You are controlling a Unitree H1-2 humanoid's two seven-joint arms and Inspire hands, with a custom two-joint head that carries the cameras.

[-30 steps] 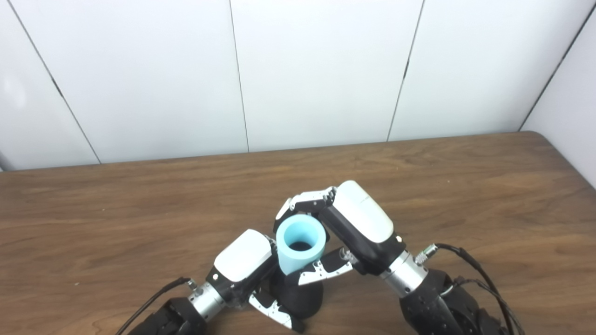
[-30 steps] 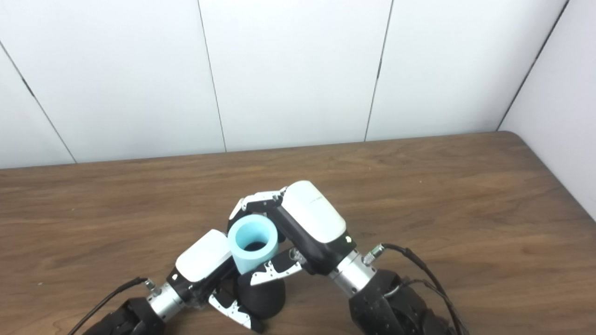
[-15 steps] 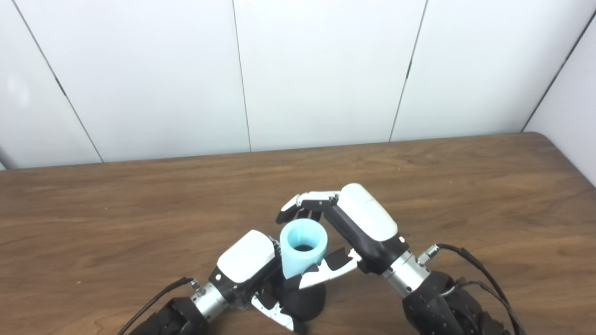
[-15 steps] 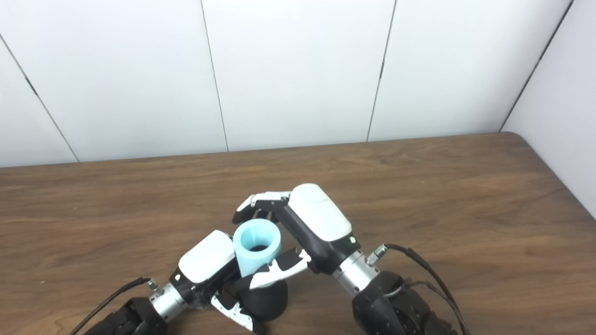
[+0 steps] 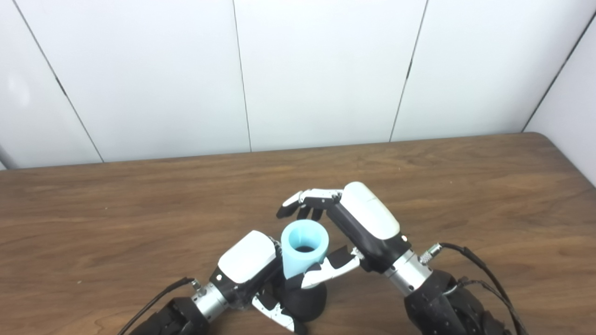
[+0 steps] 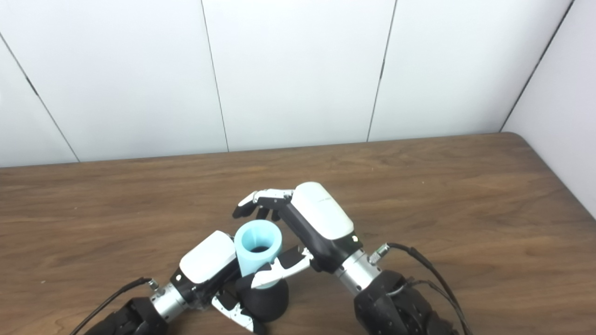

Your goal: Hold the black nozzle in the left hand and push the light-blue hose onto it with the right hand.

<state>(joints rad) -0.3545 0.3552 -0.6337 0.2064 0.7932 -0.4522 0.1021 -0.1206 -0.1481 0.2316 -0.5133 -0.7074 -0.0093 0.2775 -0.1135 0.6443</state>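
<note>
White panelled walls (image 5: 321,70) enclose a brown wood-grain tabletop (image 5: 93,209). The right hand (image 5: 368,223) is beside the light-blue hose (image 5: 303,249); its fingers (image 5: 307,204) are spread above and behind the hose rim, clear of it, with the thumb at the hose's lower front. The left hand (image 5: 247,263) is closed around the black nozzle (image 5: 305,300). The hose stands near the front edge, long axis roughly upright, open end up, lower end seated on the nozzle. The nozzle's upper part is hidden.
</note>
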